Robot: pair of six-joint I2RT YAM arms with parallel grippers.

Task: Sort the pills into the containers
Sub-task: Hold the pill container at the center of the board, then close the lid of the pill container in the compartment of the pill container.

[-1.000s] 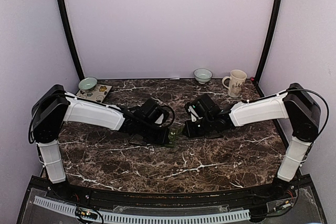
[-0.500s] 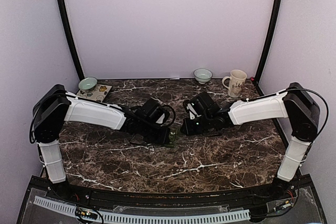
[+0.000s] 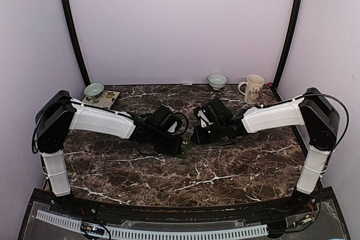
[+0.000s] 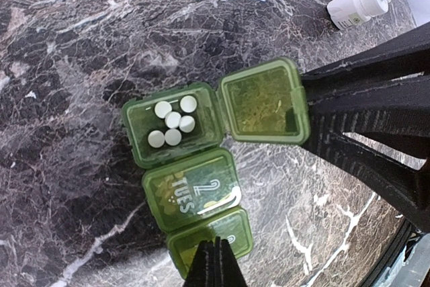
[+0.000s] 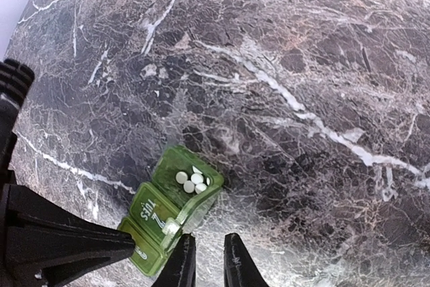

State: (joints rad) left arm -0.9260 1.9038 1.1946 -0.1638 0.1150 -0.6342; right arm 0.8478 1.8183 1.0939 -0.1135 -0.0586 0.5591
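Two white-and-black arms reach inward over the dark, white-veined marble worktop [image 3: 225, 167]. The left tool [image 3: 179, 148] and right tool [image 3: 195, 137] stand close together at its middle, over a small dark green plastic box [image 3: 186, 146] that is mostly hidden. Along the far edge, a pale green ceramic bowl [image 3: 94, 89] sits on a patterned square tile [image 3: 104, 100] at the left corner. A second small bowl [image 3: 217, 80] and a cream mug [image 3: 253, 89] sit toward the right corner.
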